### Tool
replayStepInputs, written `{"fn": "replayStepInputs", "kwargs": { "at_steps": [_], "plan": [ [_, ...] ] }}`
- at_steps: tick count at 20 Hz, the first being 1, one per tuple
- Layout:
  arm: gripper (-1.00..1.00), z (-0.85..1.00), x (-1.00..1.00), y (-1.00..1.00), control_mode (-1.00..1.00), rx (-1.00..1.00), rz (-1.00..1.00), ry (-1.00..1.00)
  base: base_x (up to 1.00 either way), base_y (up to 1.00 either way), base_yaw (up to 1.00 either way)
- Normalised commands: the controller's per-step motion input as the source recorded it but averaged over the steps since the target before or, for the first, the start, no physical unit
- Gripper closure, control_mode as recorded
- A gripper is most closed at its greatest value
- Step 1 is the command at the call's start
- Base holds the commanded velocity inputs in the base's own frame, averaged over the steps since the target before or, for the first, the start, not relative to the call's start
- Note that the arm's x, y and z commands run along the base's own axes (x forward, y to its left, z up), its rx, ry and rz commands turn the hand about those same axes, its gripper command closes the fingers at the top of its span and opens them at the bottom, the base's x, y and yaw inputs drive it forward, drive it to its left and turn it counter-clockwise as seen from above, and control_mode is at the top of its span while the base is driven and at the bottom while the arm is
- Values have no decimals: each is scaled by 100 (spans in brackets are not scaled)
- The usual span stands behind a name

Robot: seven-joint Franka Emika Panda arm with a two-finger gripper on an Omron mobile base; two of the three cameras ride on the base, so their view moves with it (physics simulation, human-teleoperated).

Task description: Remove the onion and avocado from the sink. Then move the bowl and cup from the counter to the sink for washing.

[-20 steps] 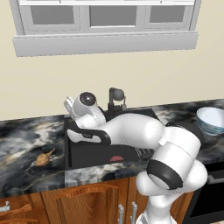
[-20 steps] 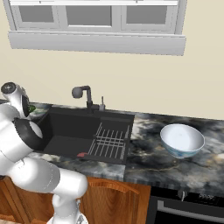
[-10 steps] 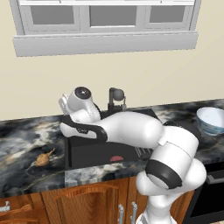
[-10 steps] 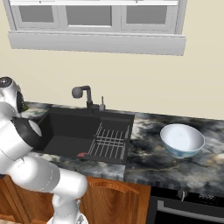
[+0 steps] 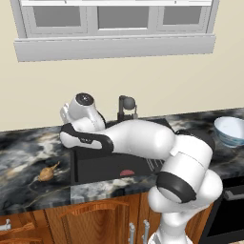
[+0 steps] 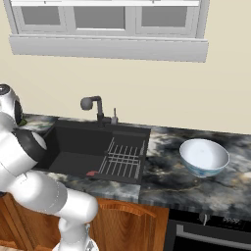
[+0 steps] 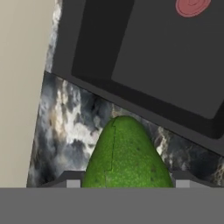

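Gripper (image 7: 122,186), jaws wide, clasps the dark green oval avocado (image 7: 127,155), long axis toward 12 o'clock, over the marbled stone surface (image 7: 65,118); black recessed sink (image 7: 153,57) lies at 1 o'clock.

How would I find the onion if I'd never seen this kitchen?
Find the black sink under the window. Look at the marbled counter on its left, near the front edge. The onion is the small tan-orange bulb with a thin pointed tail, lying alone there.
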Motion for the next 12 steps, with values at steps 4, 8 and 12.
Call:
{"fn": "replayStepInputs", "kwargs": {
  "at_steps": [4, 8, 12],
  "plan": [
    [100, -8, 0, 12, -100, 0, 0, 4, 0, 0, 0],
    [100, -6, 0, 9, -100, 0, 9, 2, 0, 0, 0],
    [100, -6, 0, 7, -100, -5, 21, 0, 0, 0, 0]
  ]
}}
